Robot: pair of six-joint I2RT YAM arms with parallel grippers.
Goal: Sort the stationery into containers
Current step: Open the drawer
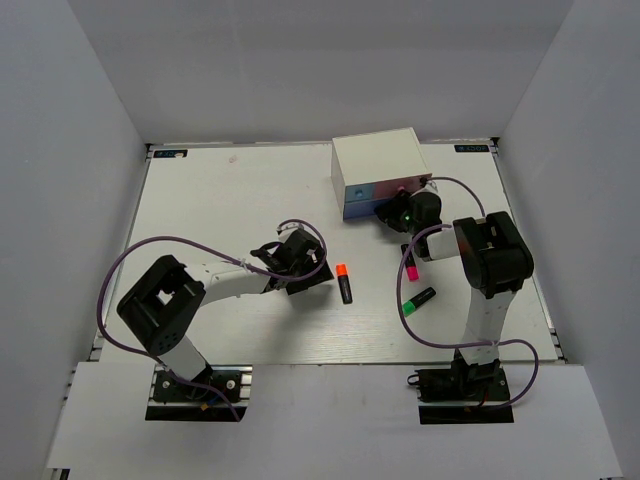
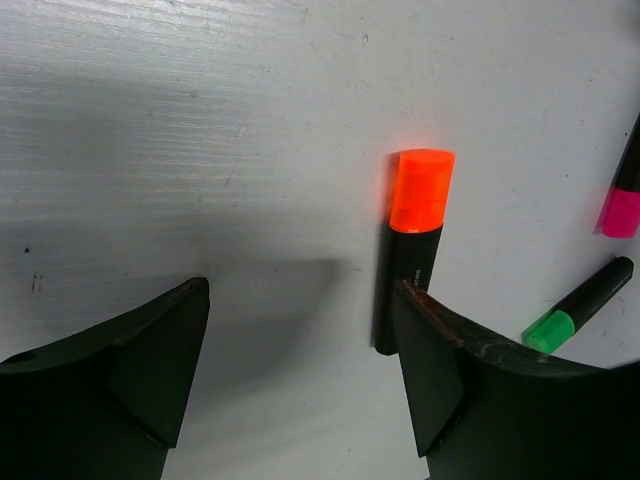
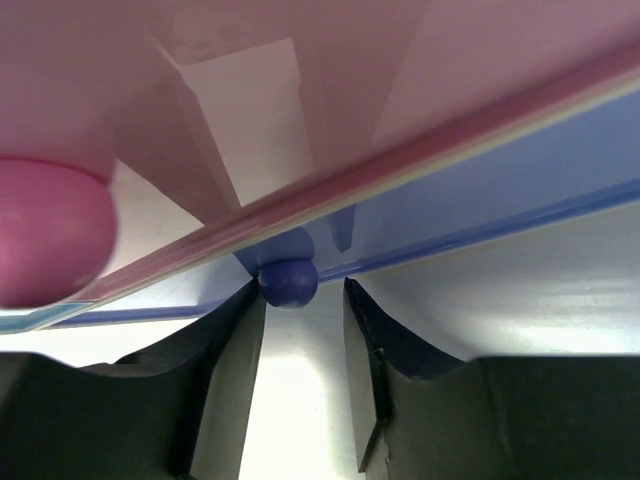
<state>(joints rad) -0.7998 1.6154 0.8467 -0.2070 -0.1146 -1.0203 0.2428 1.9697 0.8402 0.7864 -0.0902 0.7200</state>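
Between the tips of the right fingers (image 3: pixel 232 380) sits the blue knob (image 3: pixel 288 283).

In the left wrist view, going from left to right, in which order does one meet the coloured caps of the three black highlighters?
Bright orange plastic cap → green plastic cap → pink plastic cap, at the right edge.

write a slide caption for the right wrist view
Right arm's fingers straddle the blue knob of the blue drawer, not yet closed on it, next to the pink drawer.
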